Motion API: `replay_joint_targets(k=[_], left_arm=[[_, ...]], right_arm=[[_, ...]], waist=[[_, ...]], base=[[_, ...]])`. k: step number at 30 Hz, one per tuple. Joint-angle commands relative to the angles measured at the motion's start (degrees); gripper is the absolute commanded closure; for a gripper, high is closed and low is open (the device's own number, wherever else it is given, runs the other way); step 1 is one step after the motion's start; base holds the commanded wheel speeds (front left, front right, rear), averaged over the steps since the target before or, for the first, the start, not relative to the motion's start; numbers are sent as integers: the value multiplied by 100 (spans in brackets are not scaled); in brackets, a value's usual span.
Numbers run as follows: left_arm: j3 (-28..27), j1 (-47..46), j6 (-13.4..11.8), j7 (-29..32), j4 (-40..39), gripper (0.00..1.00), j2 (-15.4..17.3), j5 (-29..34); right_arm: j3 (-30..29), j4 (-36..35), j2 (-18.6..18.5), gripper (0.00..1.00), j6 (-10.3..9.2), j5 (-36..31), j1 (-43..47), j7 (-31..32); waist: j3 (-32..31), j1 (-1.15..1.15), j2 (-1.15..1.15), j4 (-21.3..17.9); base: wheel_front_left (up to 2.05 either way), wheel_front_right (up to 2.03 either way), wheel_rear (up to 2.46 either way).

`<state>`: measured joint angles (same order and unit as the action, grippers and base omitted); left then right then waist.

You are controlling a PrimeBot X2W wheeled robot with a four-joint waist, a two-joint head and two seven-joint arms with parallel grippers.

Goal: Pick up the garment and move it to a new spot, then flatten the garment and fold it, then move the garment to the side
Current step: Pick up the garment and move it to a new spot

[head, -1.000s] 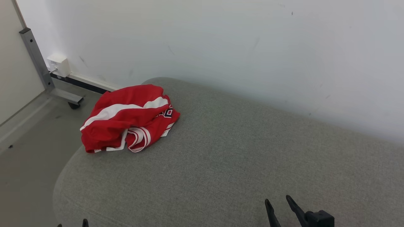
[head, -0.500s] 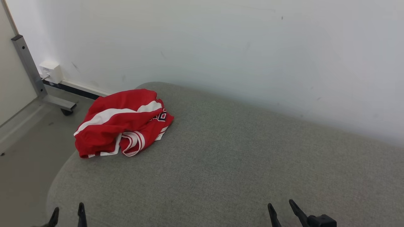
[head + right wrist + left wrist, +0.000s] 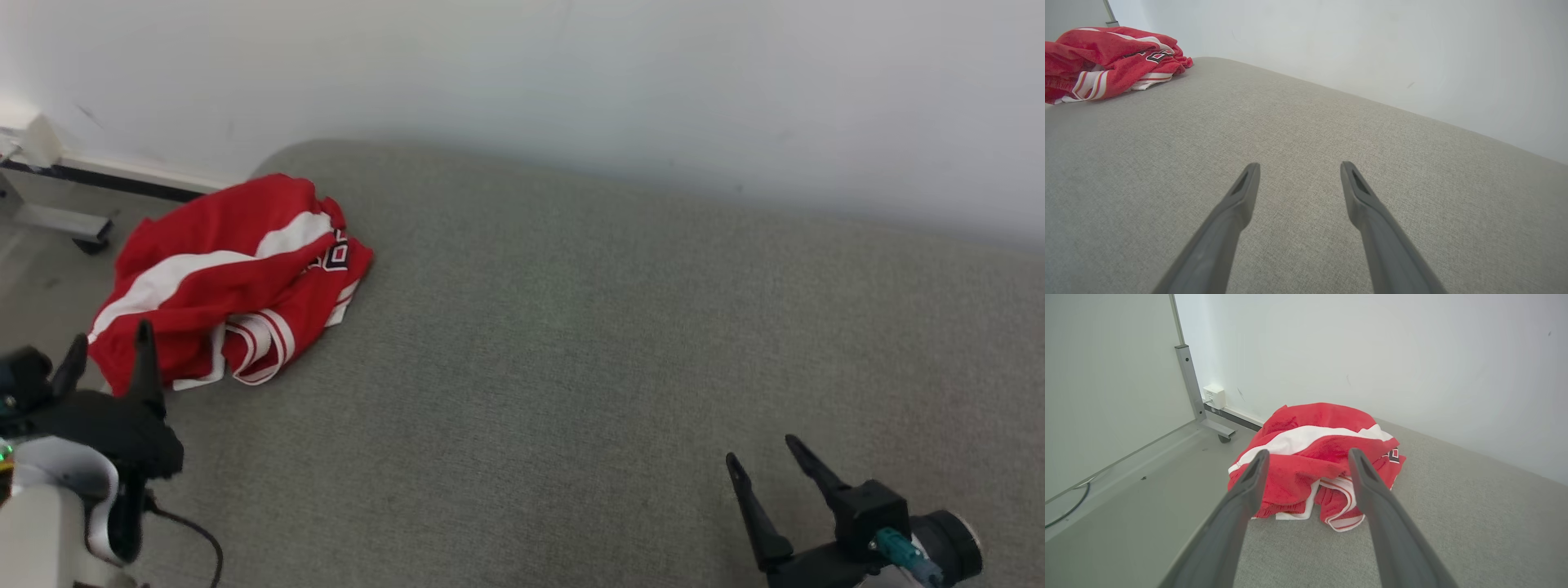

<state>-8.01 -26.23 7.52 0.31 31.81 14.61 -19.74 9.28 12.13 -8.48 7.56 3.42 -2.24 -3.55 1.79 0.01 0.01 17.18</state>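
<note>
The garment (image 3: 220, 278) is a crumpled red top with white stripes, lying at the far left end of the grey cushioned surface (image 3: 571, 367). My left gripper (image 3: 110, 343) is open, its tips just short of the garment's near edge, apart from it. In the left wrist view the garment (image 3: 1314, 457) sits straight ahead between the spread fingers (image 3: 1249, 486). My right gripper (image 3: 763, 461) is open above the bare cushion at the lower right. From the right wrist the garment (image 3: 1106, 61) lies far off at the upper left, beyond the gripper (image 3: 1298, 165).
A white wall (image 3: 571, 82) runs along the back of the cushion. Left of the cushion is bare floor (image 3: 1126, 506) with a grey metal frame on a caster (image 3: 1208, 424) and a white wall box (image 3: 1214, 396). The cushion's rounded left edge drops off beside the garment.
The head camera has turned, shifting the whole picture. My left gripper has risen into the picture and come close to the garment. The right gripper shows higher too. The garment has not moved.
</note>
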Motion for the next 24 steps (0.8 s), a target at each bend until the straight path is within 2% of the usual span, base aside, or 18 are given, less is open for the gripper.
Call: replay_joint_targets(k=[1,8,13,17,23,24], left_arm=[[35,-234,-8,62,83,0,78,-69],[119,-1015,-7,516,499,0,489,-304],[125,-1300,-46,802,711,0,810,-259],[75,-1396,-107,1003,867,0,919,-326],[-3,-1510,-329,1394,1081,0,1025,-410],[-8,-1522,-339,1436,1078,38,1055,-421]], right_arm=[[-38,-199,-105,0,-13,-22,4,91],[-190,-1151,-315,0,-13,-9,192,492],[-199,-1556,-372,0,-13,-32,187,615],[-221,-1676,-366,0,-14,-43,197,638],[-309,-1782,-278,0,-13,-74,236,633],[-333,-1780,-271,0,-14,-72,238,620]], waist=[[917,-1,-1,-556],[1544,-1,-1,-850],[1915,-1,-1,-1034],[2073,-1,-1,-1116],[2238,-1,-1,-1168],[2244,-1,-1,-1157]], base=[[0,0,0],[0,0,0],[0,0,0],[0,0,0],[0,0,0],[0,0,0]])
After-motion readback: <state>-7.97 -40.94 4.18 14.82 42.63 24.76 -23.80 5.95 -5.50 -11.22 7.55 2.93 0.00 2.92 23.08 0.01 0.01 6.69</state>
